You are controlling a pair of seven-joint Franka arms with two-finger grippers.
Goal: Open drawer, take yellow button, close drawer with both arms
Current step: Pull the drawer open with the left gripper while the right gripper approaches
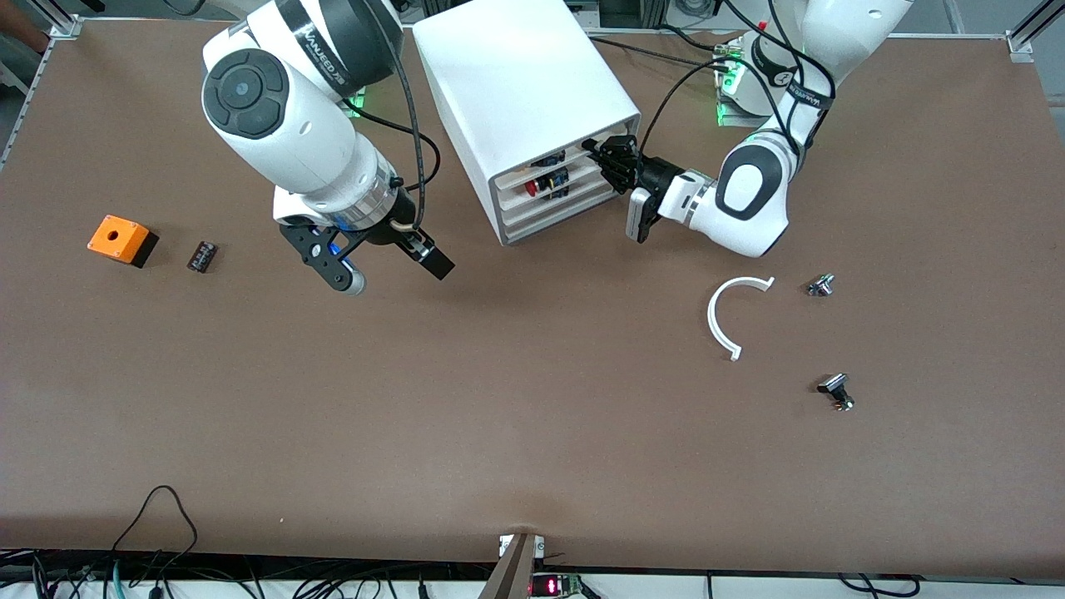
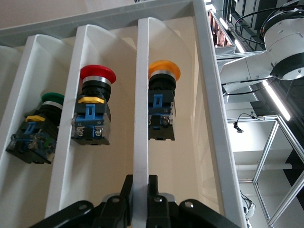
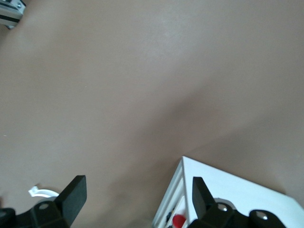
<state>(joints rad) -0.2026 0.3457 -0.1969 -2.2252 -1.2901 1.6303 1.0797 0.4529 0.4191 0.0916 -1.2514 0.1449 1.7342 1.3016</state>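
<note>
The left tool (image 2: 139, 199) is at the front of the white cabinet (image 1: 520, 91), clenched on the front edge of the top drawer (image 2: 141, 109); in the left wrist view its two black fingers (image 2: 126, 190) press that thin white edge from both sides. Inside this drawer sits the button (image 2: 162, 102), its orange-yellow cap toward the right arm's end and its black body with a blue part toward the left tool. In the drawer just below lies a red-capped button (image 2: 95, 107), and one drawer lower a green-capped button (image 2: 40, 126).

The right tool (image 1: 378, 268) hangs released, fingers spread wide, over bare desk (image 1: 499, 416) near the cabinet's front, toward the right arm's end; this arm is moving.

Toward the right arm's end of the desk lie an orange box with a hole (image 1: 121, 240) and, just beside it, a small dark block (image 1: 202, 255). Toward the left arm's end, nearer to the front camera than the cabinet, lies a white curved strip (image 1: 728, 312), with a small metal part (image 1: 820, 285) beside it and another small part with a dark head (image 1: 835, 391) nearer still to that camera.
</note>
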